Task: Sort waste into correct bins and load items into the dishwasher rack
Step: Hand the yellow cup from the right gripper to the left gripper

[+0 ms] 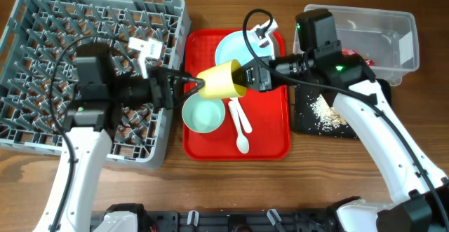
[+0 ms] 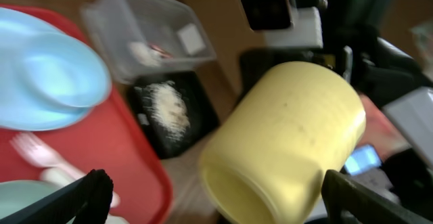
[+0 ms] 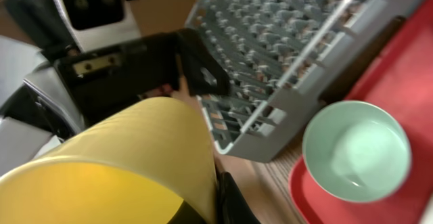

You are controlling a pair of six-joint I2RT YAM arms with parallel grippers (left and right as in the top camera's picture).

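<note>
Two fingers of the right gripper are clamped tight on the rim of the yellow-green cup, which lies on its side in the air above the red tray, mouth towards the right arm and base towards the left. The left gripper faces that base from the other side with its jaws spread wide. In the left wrist view its dark fingertips sit at the lower corners of the frame and the cup fills the space ahead of them (whether either finger touches the cup cannot be told).

Below the cup, on the tray, the pale green bowl stands upright near the left edge. Just right of it lie the white spoon and the white fork, side by side. The pale blue plate rests at the far end of the tray.

Left of the tray is the grey dishwasher rack, under the left arm. Right of the tray, the black tray holds pale crumbly scraps. Behind it stands the clear tub; something white and a bit of red show inside, too blurred to name.
</note>
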